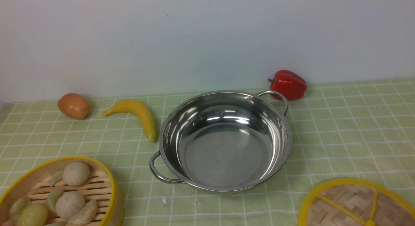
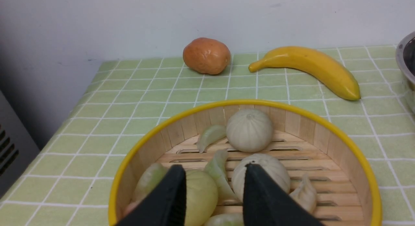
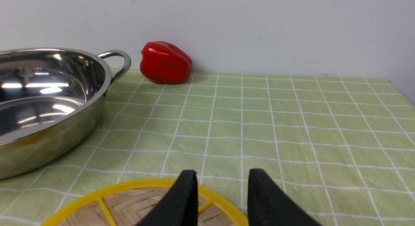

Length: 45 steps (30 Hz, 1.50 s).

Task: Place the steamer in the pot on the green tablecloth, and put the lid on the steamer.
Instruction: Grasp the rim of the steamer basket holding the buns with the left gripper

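Nothing is placed yet: the pot [image 1: 223,154] stands empty on the green tablecloth [image 1: 340,128], the steamer [image 1: 99,186] at its left, the lid [image 1: 350,203] at its right. The left gripper [image 2: 214,171] and right gripper [image 3: 222,174] hang above them, jaws apart, holding nothing.

a plain white wall [image 1: 207,34] runs across the back, bare but for faint scuffs. the light on it is soft, greying toward the robot's left, where a grey panel [image 2: 9,148] with dark slots stands low down.

Shiny pot [image 1: 223,154] centre, steamer [image 1: 82,160] left, lid [image 1: 350,203] right
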Available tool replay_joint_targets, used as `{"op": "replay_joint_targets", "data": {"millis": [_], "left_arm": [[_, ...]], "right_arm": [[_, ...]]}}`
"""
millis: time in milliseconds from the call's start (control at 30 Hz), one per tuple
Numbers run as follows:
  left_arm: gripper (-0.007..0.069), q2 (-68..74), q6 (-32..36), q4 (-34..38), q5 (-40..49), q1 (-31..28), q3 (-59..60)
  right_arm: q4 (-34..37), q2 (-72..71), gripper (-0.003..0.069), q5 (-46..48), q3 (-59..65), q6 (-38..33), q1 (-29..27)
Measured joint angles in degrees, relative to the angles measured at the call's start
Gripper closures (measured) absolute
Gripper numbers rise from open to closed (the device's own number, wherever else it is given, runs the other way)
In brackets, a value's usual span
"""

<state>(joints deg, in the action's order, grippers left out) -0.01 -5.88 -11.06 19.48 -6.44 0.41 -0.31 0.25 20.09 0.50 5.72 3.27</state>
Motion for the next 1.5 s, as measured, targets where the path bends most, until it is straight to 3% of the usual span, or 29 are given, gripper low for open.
{"op": "replay_joint_targets", "data": {"millis": [233, 433, 633, 867, 933, 967, 1000, 1033, 1067, 1100, 1267, 1400, 1500], "left_arm": [[0.0382, 0.0, -1.4, 2.1, -1.4, 0.0, 0.0], [0.0382, 0.0, -8.8, 18.1, -10.1, 0.0, 0.0], [0.0382, 0.0, -10.3, 24.5, -15.7, 0.0, -0.5], [0.0382, 8.1, -5.9, 23.7, -2.4, 0.0, -13.6], [0.0382, 17.2, 0.3, 22.0, 10.1, 0.0, -22.1], [0.0382, 18.0, 0.9, 21.9, 11.0, 0.0, -22.7], [0.0382, 23.6, 8.2, 21.1, 18.6, 0.0, -27.2], [0.0382, 24.3, 8.2, 21.1, 19.6, 0.0, -27.7], [0.0382, 28.0, 13.2, 20.9, 24.1, 0.0, -30.3], [0.0382, 33.4, 22.3, 21.4, 29.9, 0.4, -34.1], [0.0382, 47.6, 42.3, 29.7, 38.6, 3.3, -39.4], [0.0375, 58.4, 49.5, 31.2, 41.6, 7.3, -39.9], [0.0359, 63.7, 50.3, 29.6, 41.2, 9.9, -40.0]], "right_arm": [[0.0, 0.0, 0.0416, 0.0, 0.0, 0.0, 0.0], [0.0, 0.0, 0.0416, 0.0, 0.0, 0.0, 0.0], [0.0, 0.0, 0.0416, 0.0, 0.0, 0.0, 0.0], [0.0, 0.0, 0.0416, 0.0, 0.0, 0.0, 0.0], [0.0, 0.0, 0.0416, 0.0, 0.0, 0.0, 0.0], [0.0, 0.0, 0.0416, 0.0, 0.0, 0.0, 0.0], [0.0, 0.0, 0.0416, 0.0, 0.0, 0.0, 0.0], [0.0, 0.0, 0.0416, 0.0, 0.0, 0.0, 0.0], [0.0, 0.0, 0.0416, 0.0, 0.0, 0.0, 0.0], [0.0, 0.0, 0.0416, 0.0, 0.0, 0.0, 0.0], [0.0, 0.0, 0.0416, 0.0, 0.0, 0.0, 0.0], [0.0, 0.0, 0.0416, 0.0, 0.0, 0.0, 0.0], [0.0, 0.0, 0.0416, 0.0, 0.0, 0.0, 0.0]]}}
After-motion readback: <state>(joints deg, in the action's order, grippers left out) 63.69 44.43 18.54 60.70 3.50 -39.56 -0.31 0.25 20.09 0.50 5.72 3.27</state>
